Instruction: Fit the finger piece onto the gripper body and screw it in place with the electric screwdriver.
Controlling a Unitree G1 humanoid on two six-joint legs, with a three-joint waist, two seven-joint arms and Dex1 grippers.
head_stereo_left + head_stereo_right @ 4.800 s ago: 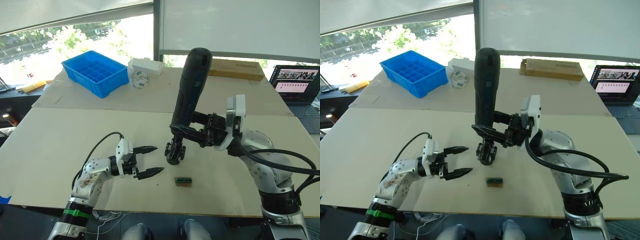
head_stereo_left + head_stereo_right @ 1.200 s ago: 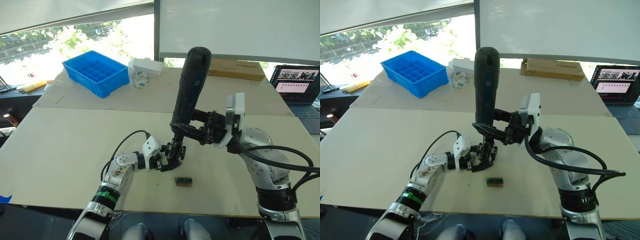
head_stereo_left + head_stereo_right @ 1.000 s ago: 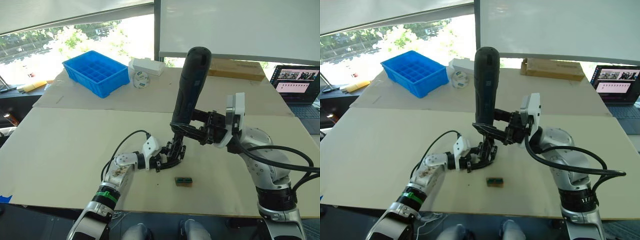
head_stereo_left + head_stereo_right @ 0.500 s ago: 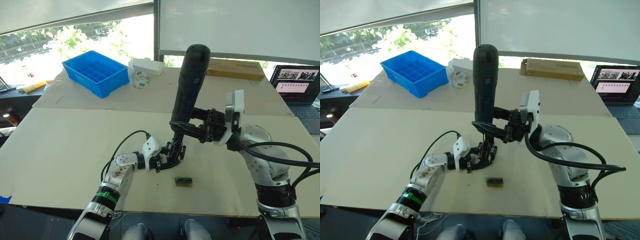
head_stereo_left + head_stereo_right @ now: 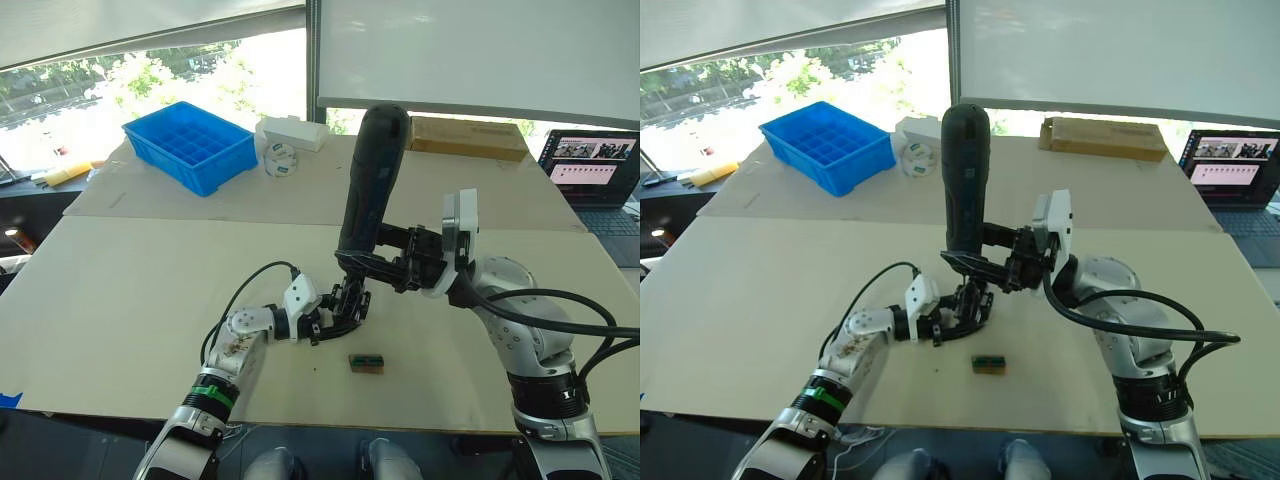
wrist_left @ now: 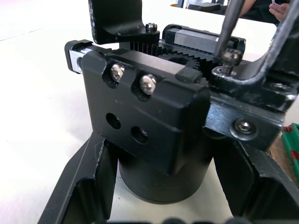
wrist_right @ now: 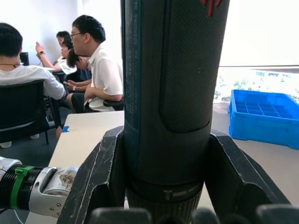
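The gripper body [image 5: 350,303] stands upright on the cream table [image 5: 120,290]. My left gripper [image 5: 333,322] is shut on its round base; in the left wrist view my fingers [image 6: 81,186] flank the gripper body [image 6: 149,126]. The electric screwdriver [image 5: 372,180] stands nearly upright over it, with my right gripper [image 5: 378,263] shut on its lower barrel. Its thin bit [image 6: 230,23] rests on a screw [image 6: 227,57] in a black part at the body's side, which looks like the finger piece [image 6: 252,93]. In the right wrist view my fingers [image 7: 100,186] clasp the screwdriver [image 7: 173,93].
A small green and brown block [image 5: 367,362] lies just in front of the body. At the back stand a blue bin [image 5: 190,145], a tape roll [image 5: 281,160], a white box [image 5: 292,131], a cardboard box [image 5: 470,138] and a laptop [image 5: 595,170]. Seated people [image 7: 93,70] show beyond the table.
My left gripper, open and apart 4.8 s ago, has closed on the gripper body. In the last half second the screwdriver has come down slightly and shifted a little left.
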